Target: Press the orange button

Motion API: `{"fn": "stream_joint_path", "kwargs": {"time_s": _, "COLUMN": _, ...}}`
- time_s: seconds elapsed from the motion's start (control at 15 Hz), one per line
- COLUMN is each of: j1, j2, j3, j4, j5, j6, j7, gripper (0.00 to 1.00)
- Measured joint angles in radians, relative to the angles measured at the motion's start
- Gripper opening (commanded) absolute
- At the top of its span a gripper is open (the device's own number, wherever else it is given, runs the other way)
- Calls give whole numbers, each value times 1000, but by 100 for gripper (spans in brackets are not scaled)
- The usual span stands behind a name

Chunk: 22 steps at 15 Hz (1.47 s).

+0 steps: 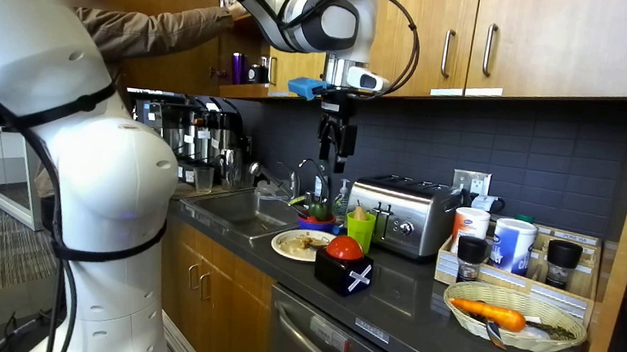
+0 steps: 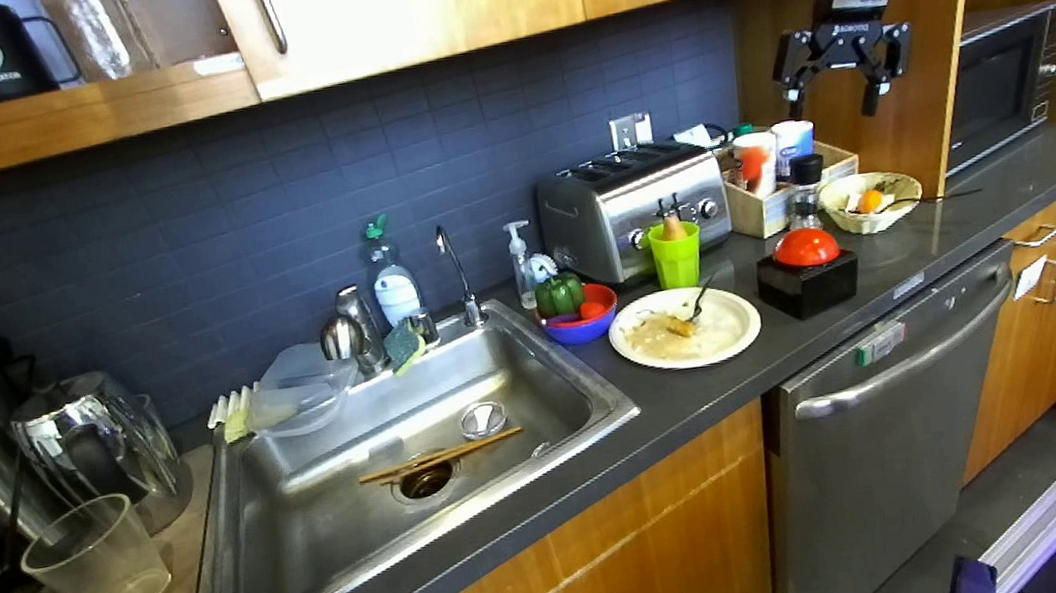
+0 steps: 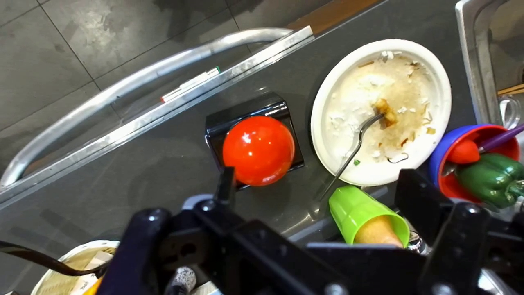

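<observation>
The orange-red dome button (image 1: 345, 248) sits on a black box (image 1: 342, 275) on the dark counter. It also shows in an exterior view (image 2: 806, 248) and in the wrist view (image 3: 258, 150), up and left of the gap between my fingers. My gripper (image 1: 333, 162) hangs pointing down, well above the counter and apart from the button. In an exterior view (image 2: 834, 104) its two fingers are spread with nothing between them. In the wrist view my gripper (image 3: 320, 184) is open, its left fingertip overlapping the button's lower left edge in the picture.
A white plate (image 2: 635, 349) with food and a fork lies beside the box. A green cup (image 2: 677, 258), a red-and-blue bowl (image 2: 583, 332), a toaster (image 2: 619, 215) and a wicker basket (image 1: 459, 314) stand near. Upper cabinets (image 1: 566, 45) overhang. A person (image 1: 148, 30) reaches in behind the arm.
</observation>
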Motion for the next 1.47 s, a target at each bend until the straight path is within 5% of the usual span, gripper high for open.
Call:
{"fn": "stream_joint_path", "kwargs": {"time_s": 0.47, "j1": -21, "j2": 24, "j3": -2, "j4": 1, "j5": 0, "j6": 0, "j7": 0, "gripper": 100}}
{"fn": "stream_joint_path", "kwargs": {"time_s": 0.6, "j1": -26, "j2": 34, "j3": -6, "j4": 2, "j5": 0, "j6": 0, "j7": 0, "gripper": 73}}
{"fn": "stream_joint_path", "kwargs": {"time_s": 1.13, "j1": -31, "j2": 74, "j3": -28, "j4": 3, "j5": 1, "j6": 1, "j7": -1, "gripper": 13}}
{"fn": "stream_joint_path", "kwargs": {"time_s": 1.27, "j1": -40, "j2": 74, "j3": -38, "j4": 1, "j5": 1, "j6": 2, "j7": -6, "gripper": 1}}
{"fn": "stream_joint_path", "kwargs": {"time_s": 1.47, "j1": -56, "j2": 74, "j3": -56, "j4": -1, "j5": 1, "j6": 2, "j7": -20, "gripper": 0}}
